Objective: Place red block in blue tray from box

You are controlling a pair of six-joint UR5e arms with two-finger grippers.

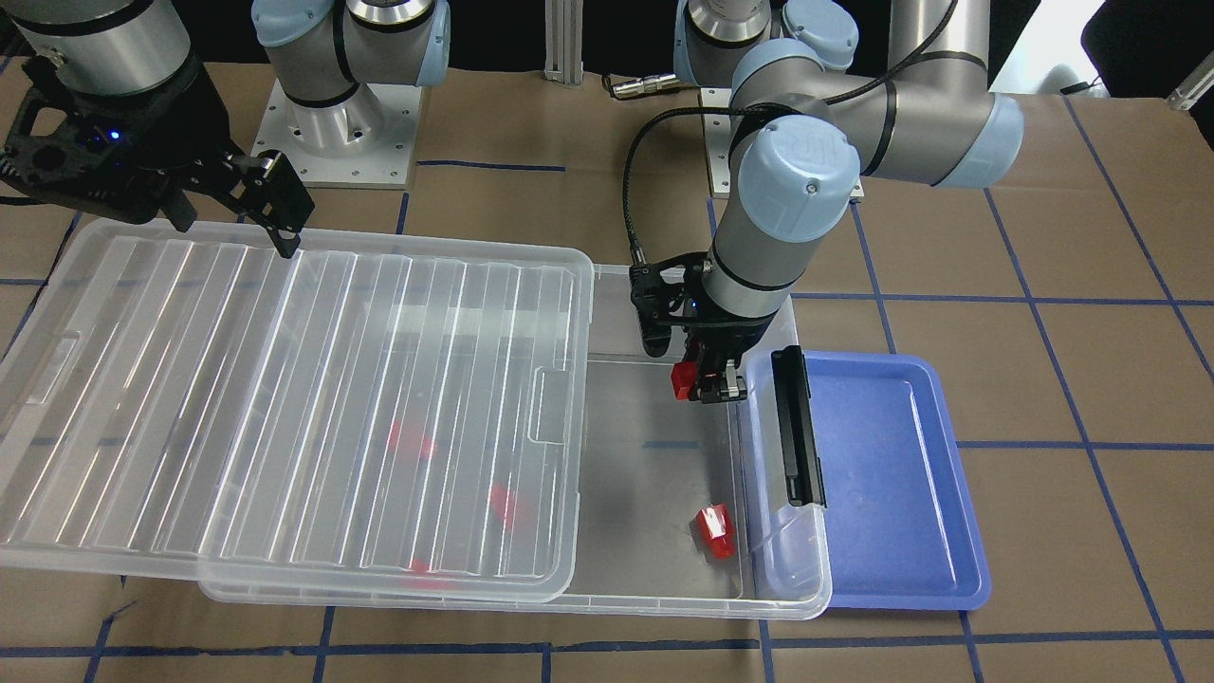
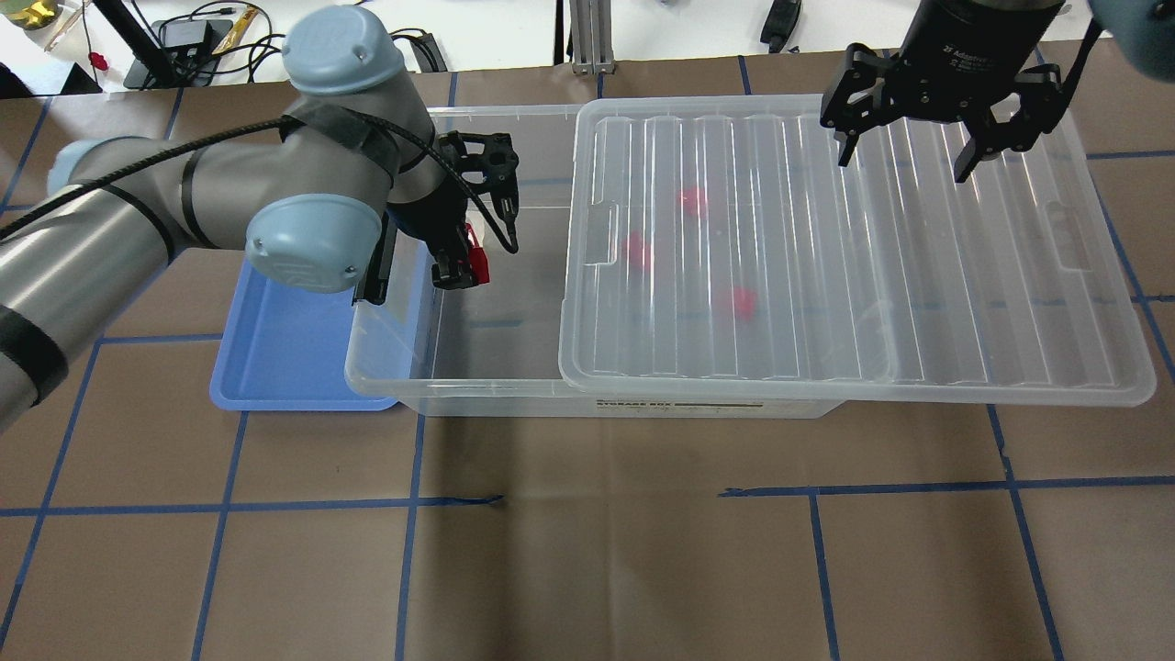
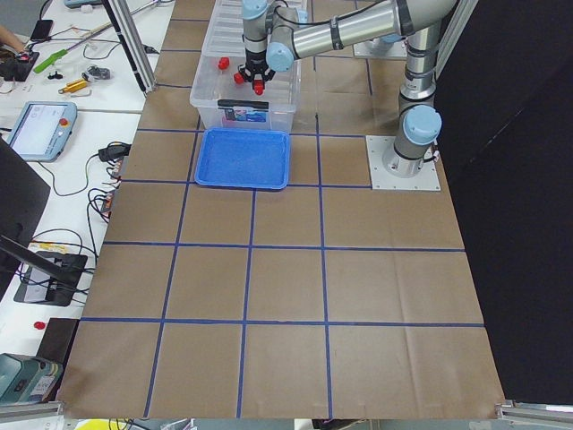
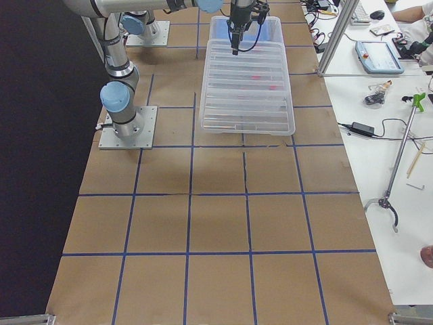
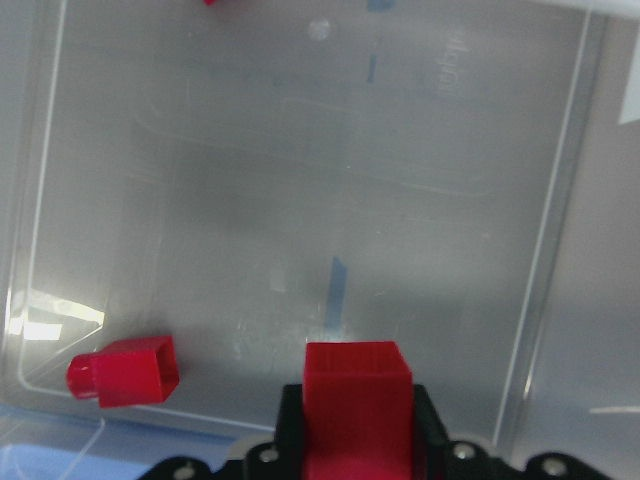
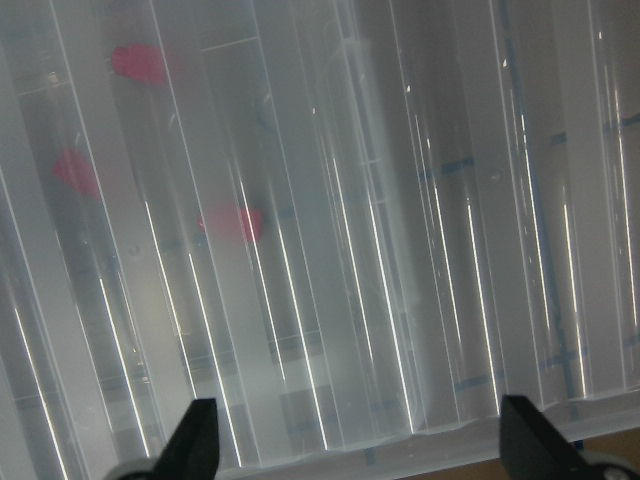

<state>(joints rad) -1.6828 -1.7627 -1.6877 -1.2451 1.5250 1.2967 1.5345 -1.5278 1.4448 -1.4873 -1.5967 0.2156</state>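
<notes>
**Overhead exterior view: left claw [image 2: 464,266] clamped on a small glossy red plastic block [image 2: 477,264] over the open end of the large clear plastic bin [image 2: 597,404]**

The left claw's two black fingers are narrowed around the red block, which sits square between them in the left wrist view. It hangs above the bin's bare see-through floor, near the short end wall that carries the black latch bar [image 1: 797,427]. The right claw [image 2: 904,161] is spread wide, fingers pointing down over the far part of the ribbed transparent lid [image 2: 918,275]. It holds nothing, and whether its tips touch the lid cannot be told.

The lid lies shifted toward the robot's right, covering most of the bin and overhanging its far end, so only the left end is uncovered. On the uncovered floor a second red block [image 1: 716,531] lies on its side near a corner, its short round peg showing. Three more red blocks [image 2: 693,200] show as blurred pink patches through the lid's ribs.

The shallow periwinkle-blue plastic tray [image 2: 275,367], with raised rim and rounded corners, lies flat against the bin's latch end. Everything rests on the brown paper-covered table [image 2: 597,551], which is gridded with blue tape.
</notes>
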